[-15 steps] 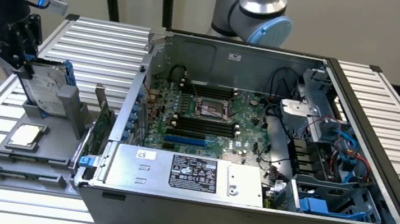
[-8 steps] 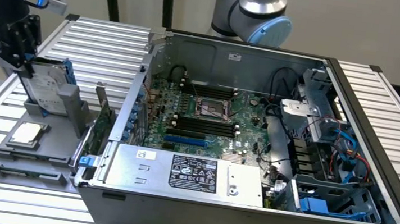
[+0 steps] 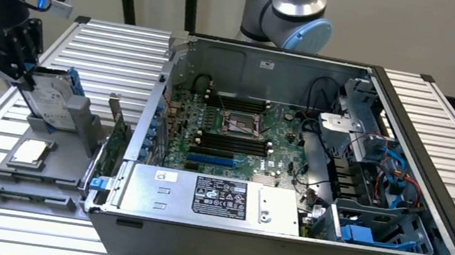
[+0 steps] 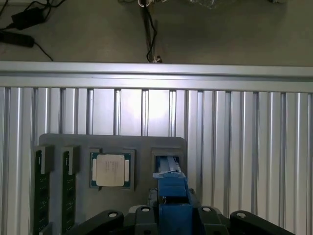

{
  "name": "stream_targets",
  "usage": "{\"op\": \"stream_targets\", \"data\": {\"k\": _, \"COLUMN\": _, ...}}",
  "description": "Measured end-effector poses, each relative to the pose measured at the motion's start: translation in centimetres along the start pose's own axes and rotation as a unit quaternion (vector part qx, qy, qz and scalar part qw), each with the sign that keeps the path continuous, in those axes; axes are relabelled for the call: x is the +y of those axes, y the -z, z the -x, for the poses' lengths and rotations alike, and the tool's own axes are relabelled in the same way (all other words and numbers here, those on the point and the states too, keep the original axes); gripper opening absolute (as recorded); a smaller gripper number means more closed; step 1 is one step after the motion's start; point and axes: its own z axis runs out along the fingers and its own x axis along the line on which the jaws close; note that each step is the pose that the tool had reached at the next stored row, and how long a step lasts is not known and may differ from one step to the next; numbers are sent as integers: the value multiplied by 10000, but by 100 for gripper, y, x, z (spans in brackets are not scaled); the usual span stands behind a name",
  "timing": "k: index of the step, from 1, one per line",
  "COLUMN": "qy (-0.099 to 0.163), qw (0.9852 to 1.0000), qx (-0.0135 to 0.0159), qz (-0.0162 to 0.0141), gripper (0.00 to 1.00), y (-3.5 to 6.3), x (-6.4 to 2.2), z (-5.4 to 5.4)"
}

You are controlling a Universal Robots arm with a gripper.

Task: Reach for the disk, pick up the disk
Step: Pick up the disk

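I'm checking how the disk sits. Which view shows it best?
The exterior view: the disk stands upright in its grey holder, silver face visible, the claw closed on it. The wrist view shows it edge-on, mostly its blue rail.

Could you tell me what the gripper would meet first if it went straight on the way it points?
Most likely the disk, standing on edge in the grey holder directly under the gripper; the fingers are closed on the disk.
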Motion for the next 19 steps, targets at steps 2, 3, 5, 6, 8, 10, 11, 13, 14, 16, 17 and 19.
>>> {"op": "stream_targets", "data": {"k": 2, "qy": 0, "qw": 10000, "qx": -1, "qz": 0, "gripper": 33, "y": 1, "x": 0, "z": -5}}
{"op": "stream_targets", "data": {"k": 3, "qy": -1, "qw": 10000, "qx": -1, "qz": -1, "gripper": 33, "y": 1, "x": -1, "z": -5}}
{"op": "stream_targets", "data": {"k": 5, "qy": 0, "qw": 10000, "qx": -3, "qz": -4, "gripper": 33, "y": 1, "x": -4, "z": -7}}
{"op": "stream_targets", "data": {"k": 6, "qy": 0, "qw": 10000, "qx": -4, "qz": -6, "gripper": 33, "y": 2, "x": -6, "z": -7}}
{"op": "stream_targets", "data": {"k": 8, "qy": 0, "qw": 10000, "qx": -7, "qz": -8, "gripper": 33, "y": 4, "x": -12, "z": -7}}
{"op": "stream_targets", "data": {"k": 10, "qy": 0, "qw": 10000, "qx": -10, "qz": -9, "gripper": 33, "y": 6, "x": -17, "z": -7}}
{"op": "stream_targets", "data": {"k": 11, "qy": 0, "qw": 10000, "qx": -13, "qz": -10, "gripper": 33, "y": 8, "x": -20, "z": -7}}
{"op": "stream_targets", "data": {"k": 13, "qy": 0, "qw": 10000, "qx": -18, "qz": -9, "gripper": 33, "y": 12, "x": -25, "z": -7}}
{"op": "stream_targets", "data": {"k": 14, "qy": 0, "qw": 10000, "qx": -21, "qz": -9, "gripper": 33, "y": 14, "x": -28, "z": -7}}
{"op": "stream_targets", "data": {"k": 16, "qy": 0, "qw": 10000, "qx": -28, "qz": -11, "gripper": 33, "y": 17, "x": -32, "z": -7}}
{"op": "stream_targets", "data": {"k": 17, "qy": 0, "qw": 10000, "qx": -31, "qz": -12, "gripper": 33, "y": 18, "x": -33, "z": -7}}
{"op": "stream_targets", "data": {"k": 19, "qy": 0, "qw": 10000, "qx": -33, "qz": -11, "gripper": 33, "y": 18, "x": -34, "z": -7}}
